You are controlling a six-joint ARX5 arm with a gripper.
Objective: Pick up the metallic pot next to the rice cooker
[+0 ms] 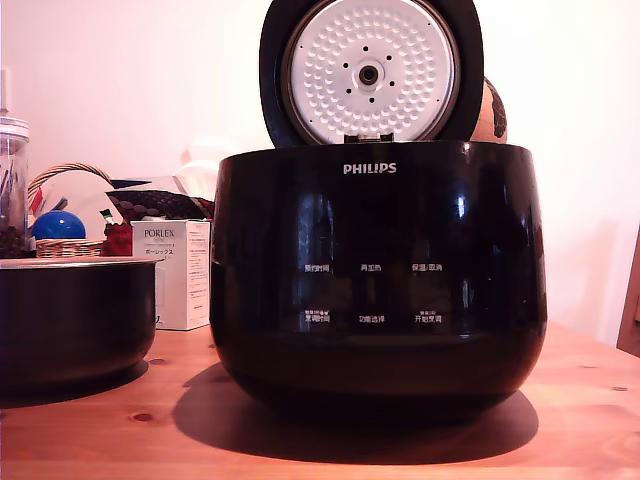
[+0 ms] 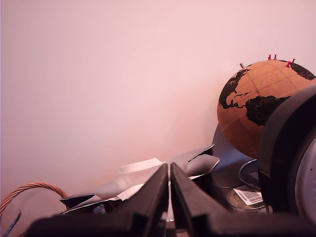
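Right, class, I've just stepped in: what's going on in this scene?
Nothing is being handled yet. The black gripper is shut and empty, facing the wall and a cork globe. On the wooden table, the large glossy black rice cooker stands with its lid up, and the dark silver-rimmed metallic pot sits untouched at the exterior view's left.

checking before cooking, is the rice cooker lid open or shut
Open. The lid stands raised behind the rice cooker, its dimpled silver inner plate facing the exterior view. Whether anything is inside the cooker cannot be told.
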